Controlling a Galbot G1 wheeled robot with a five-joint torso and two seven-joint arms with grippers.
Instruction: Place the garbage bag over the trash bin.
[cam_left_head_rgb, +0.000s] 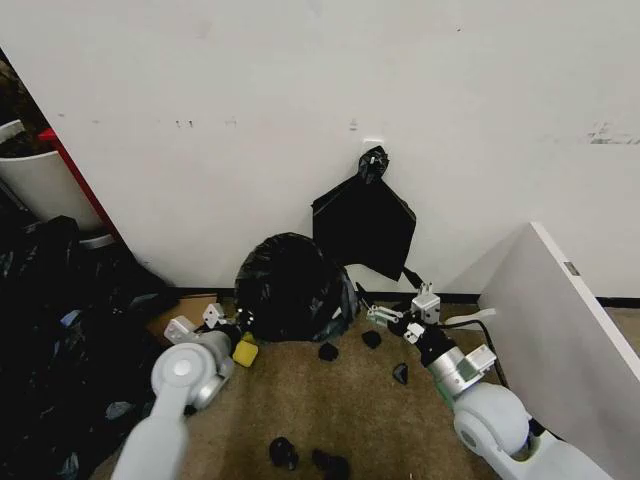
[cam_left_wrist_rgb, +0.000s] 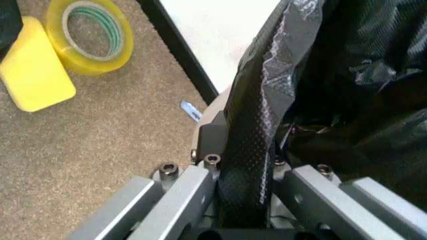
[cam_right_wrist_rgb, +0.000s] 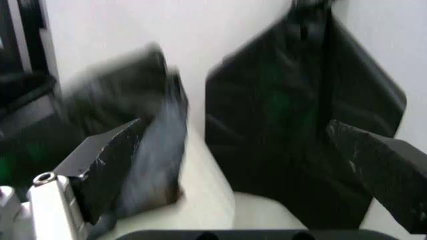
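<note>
Left gripper (cam_left_wrist_rgb: 243, 200), low in the left wrist frame, was clamped on a fold of the crinkled black garbage bag (cam_left_head_rgb: 290, 285), which sat draped over the trash bin at the centre of the head frame against the wall. Right gripper (cam_left_head_rgb: 398, 318), just right of the bag in the head frame, had its fingers (cam_right_wrist_rgb: 107, 160) spread apart, holding nothing. Cream bin wall (cam_right_wrist_rgb: 207, 200) showed low in the right wrist frame.

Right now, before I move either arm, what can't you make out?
- Trash bin: the garbage bag covers most of it in the head view.
- Left gripper: shut on the bag, whose film hides the fingertips.
- Right gripper, open: blur obscures the bag edge nearby.
</note>
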